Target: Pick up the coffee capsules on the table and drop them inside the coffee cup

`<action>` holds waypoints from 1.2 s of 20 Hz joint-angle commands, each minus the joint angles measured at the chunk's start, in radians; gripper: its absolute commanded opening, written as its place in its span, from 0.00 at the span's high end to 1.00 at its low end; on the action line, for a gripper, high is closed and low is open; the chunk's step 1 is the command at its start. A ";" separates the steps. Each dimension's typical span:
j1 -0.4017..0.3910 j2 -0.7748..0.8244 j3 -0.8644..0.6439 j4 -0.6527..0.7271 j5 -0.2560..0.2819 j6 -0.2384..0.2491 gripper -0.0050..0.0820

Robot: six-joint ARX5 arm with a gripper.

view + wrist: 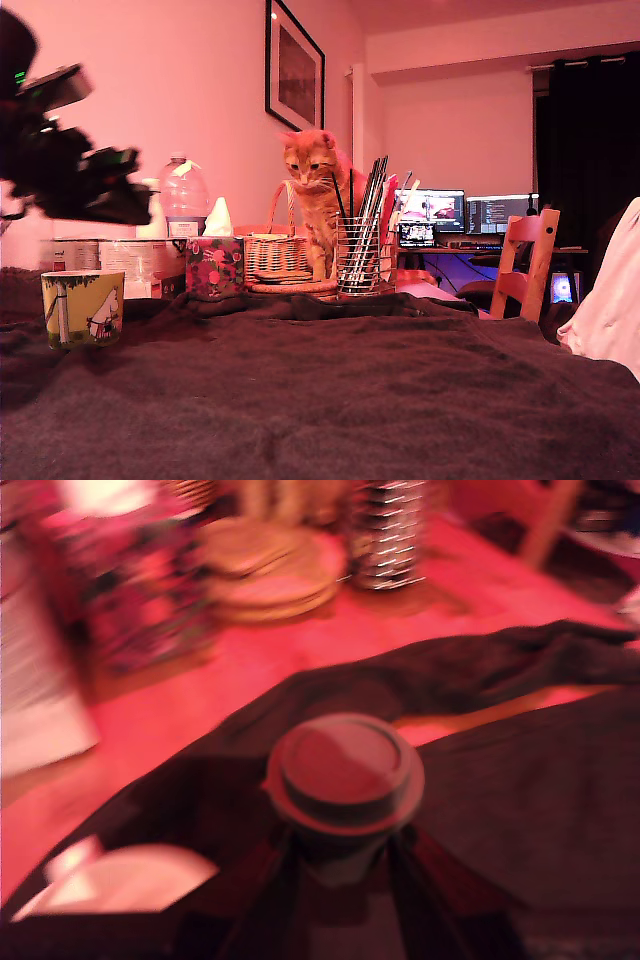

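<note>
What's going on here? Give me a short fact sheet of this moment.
arm: raised at the exterior view's left, gripper blurred
held: a coffee capsule between the fingers, rim up
cup: yellow-green coffee cup on the brown blanket, below the arm
behind: floral box, wicker basket, wire-mesh pen holder
visitor: an orange cat beside the basket

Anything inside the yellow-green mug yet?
Cannot tell. The exterior view shows the coffee cup side-on, its wall hiding the interior. The wrist view shows the gripper holding a capsule, with a blurred pale rim below.
</note>
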 commanded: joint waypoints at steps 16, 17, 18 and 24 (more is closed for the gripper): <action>0.124 -0.021 -0.021 -0.077 -0.011 0.002 0.84; 0.124 -0.021 -0.021 -0.078 -0.026 0.001 0.84; 0.124 -0.021 -0.021 -0.077 -0.040 0.001 0.84; 0.124 -0.019 0.014 -0.148 -0.092 -0.005 0.84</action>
